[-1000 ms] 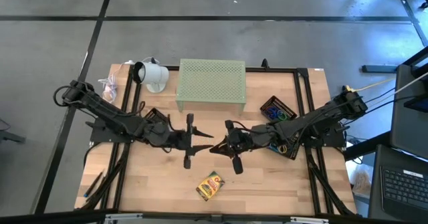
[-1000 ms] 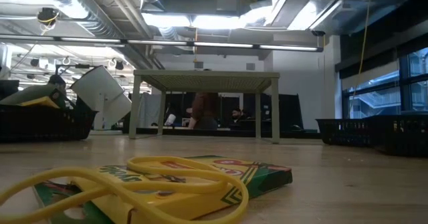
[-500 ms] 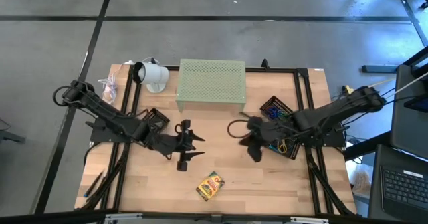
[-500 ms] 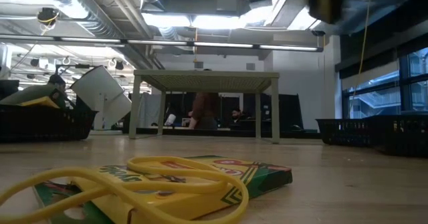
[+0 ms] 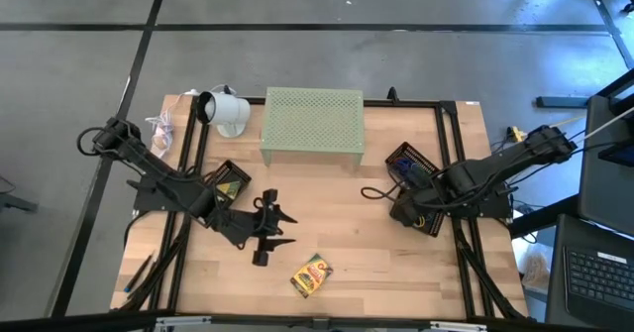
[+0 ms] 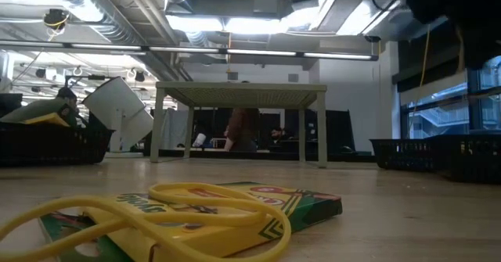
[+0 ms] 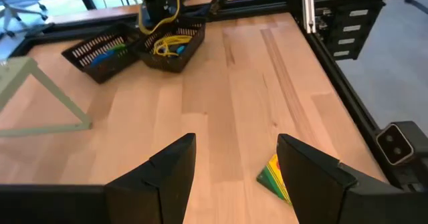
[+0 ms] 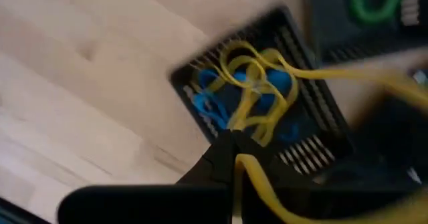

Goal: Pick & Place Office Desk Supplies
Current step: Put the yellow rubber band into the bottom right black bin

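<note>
**Right gripper pinches a yellow band over the right tray; left gripper half open above the crayon box**

Your right gripper [image 8: 234,158] is pressed together on a yellow rubber band [image 8: 257,177], which runs out from between the fingertips. It hangs just over the black mesh tray [image 8: 200,67] on the right side of the table; more yellow bands [image 8: 244,77] and blue pieces [image 8: 207,107] lie inside. From above, the right arm [image 5: 495,168] reaches in from the right edge, with the gripper [image 5: 401,205] at the tray's left side and a loop [image 5: 374,192] trailing left over the wood.

Your left gripper [image 7: 234,160] stands about half open, both fingers [image 7: 177,167] apart with bare table between them. From above, the left arm [image 5: 168,185] stretches from the left edge toward centre, gripper [image 5: 269,231] pointing right and slightly near.

You have the yellow-green crayon box [image 5: 311,274] lying flat near the table's near edge, just to the near-right of the left gripper, long axis on a diagonal. In the low view, a yellow band [image 6: 180,215] lies looped across its top. A second tray [image 5: 228,181] sits under the left arm.
</note>
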Available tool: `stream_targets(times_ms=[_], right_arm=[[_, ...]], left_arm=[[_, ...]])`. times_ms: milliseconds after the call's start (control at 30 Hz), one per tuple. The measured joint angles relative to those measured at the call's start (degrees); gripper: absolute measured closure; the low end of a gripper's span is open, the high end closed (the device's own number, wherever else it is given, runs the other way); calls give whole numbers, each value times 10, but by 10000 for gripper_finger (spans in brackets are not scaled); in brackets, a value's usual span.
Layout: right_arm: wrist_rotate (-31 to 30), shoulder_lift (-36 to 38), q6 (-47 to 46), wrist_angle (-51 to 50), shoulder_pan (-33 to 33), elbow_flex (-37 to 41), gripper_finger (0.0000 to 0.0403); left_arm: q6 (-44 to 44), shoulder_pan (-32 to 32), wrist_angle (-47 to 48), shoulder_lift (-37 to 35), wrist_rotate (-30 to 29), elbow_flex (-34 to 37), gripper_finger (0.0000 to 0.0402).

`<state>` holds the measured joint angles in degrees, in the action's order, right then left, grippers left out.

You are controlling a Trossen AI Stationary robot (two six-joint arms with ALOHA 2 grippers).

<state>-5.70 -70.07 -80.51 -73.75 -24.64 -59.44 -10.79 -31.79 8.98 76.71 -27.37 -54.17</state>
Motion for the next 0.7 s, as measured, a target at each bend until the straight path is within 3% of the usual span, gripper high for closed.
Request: stream_targets(times_ms=[133,267,700], right_arm=[[44,-14,-9,-10,0,0,403],[46,-26,4,-12,0,0,391],[51,-63,16,-79,0,0,275]], left_arm=[[-7,-8,11,0,0,0,196],[-7,-9,16,0,0,0,196],[-23,-12,17,0,3,0,196]])
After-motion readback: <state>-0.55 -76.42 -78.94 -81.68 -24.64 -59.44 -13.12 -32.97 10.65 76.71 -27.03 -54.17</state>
